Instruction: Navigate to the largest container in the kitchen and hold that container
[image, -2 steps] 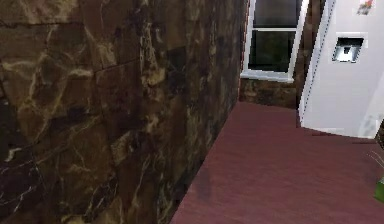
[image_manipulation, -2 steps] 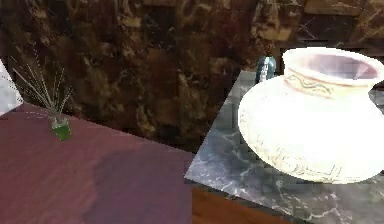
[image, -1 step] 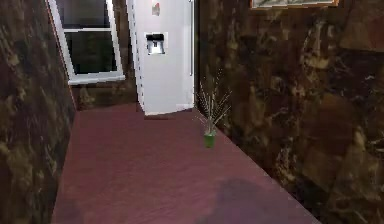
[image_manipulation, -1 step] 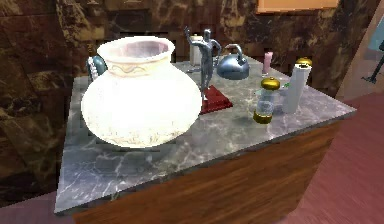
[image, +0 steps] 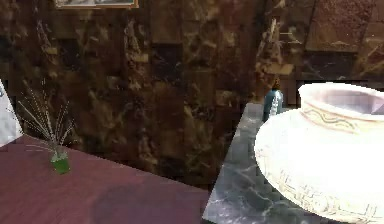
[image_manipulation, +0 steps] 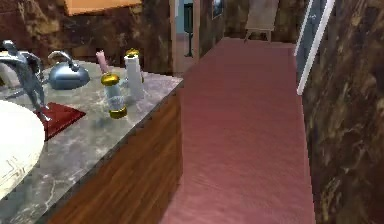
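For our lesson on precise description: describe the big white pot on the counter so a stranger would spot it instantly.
Find the grey marble countertop against the dark brown stone wall at the forward view's right. On it stands a wide, round, white ceramic pot with carved bands below its rim. It dwarfs the slim blue bottle behind it.

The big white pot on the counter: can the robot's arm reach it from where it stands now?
Probably not yet. The white pot sits ahead on the counter; in the arm side view it lies at the far left edge, while red floor lies where the arm would extend.
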